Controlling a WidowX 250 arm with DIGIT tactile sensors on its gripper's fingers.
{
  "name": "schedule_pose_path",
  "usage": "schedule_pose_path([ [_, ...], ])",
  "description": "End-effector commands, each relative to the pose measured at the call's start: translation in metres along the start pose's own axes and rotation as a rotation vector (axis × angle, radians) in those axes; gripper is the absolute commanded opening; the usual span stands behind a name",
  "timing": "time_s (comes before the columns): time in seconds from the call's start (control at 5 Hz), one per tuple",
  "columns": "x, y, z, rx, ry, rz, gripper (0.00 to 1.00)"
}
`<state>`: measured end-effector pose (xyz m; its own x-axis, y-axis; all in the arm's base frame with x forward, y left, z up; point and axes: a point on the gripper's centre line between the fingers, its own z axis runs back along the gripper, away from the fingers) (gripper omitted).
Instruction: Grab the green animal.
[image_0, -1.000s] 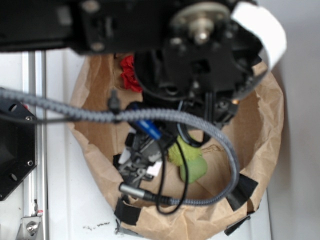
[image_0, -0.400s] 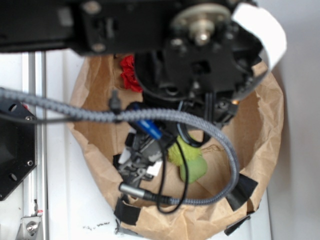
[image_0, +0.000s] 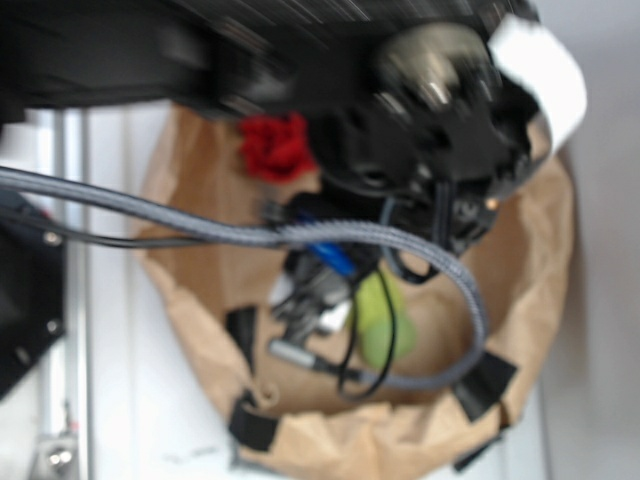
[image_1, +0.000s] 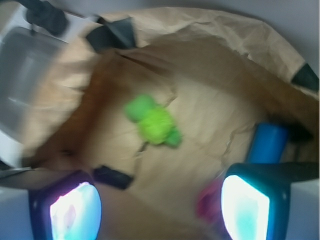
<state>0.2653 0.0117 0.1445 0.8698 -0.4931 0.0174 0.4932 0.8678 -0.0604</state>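
Gripper (image_1: 160, 210): fingers spread wide, nothing between them; both pads at the bottom edge of the wrist view, lit pale. It hangs above the floor of the brown paper bag (image_1: 210, 115). The green animal (image_1: 152, 122) lies on the bag floor ahead of the fingers, apart from both, roughly central. Blue bottle (image_1: 267, 142) just beyond the right-hand finger. Red fabric flower (image_0: 275, 145) sits inside the bag in the exterior view. Both views are blurred.

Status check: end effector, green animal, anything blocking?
End effector open, empty, above bag floor. Green animal lying free between the pads' line, untouched. Blue bottle and red flower off to the side, not blocking.
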Motion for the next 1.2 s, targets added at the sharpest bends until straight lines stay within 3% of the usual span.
schedule_pose_path([
  [0.0, 0.008, -0.002, -0.024, 0.144, -0.076, -0.314, 1.0],
  [0.2, 0.008, -0.018, -0.037, 0.14, -0.089, -0.423, 1.0],
  [0.6, 0.039, -0.026, -0.046, 0.102, -0.142, -0.518, 1.0],
  [0.8, 0.054, -0.026, -0.062, 0.089, -0.142, -0.54, 1.0],
  [1.0, 0.06, -0.036, -0.087, 0.057, -0.093, -0.622, 1.0],
])
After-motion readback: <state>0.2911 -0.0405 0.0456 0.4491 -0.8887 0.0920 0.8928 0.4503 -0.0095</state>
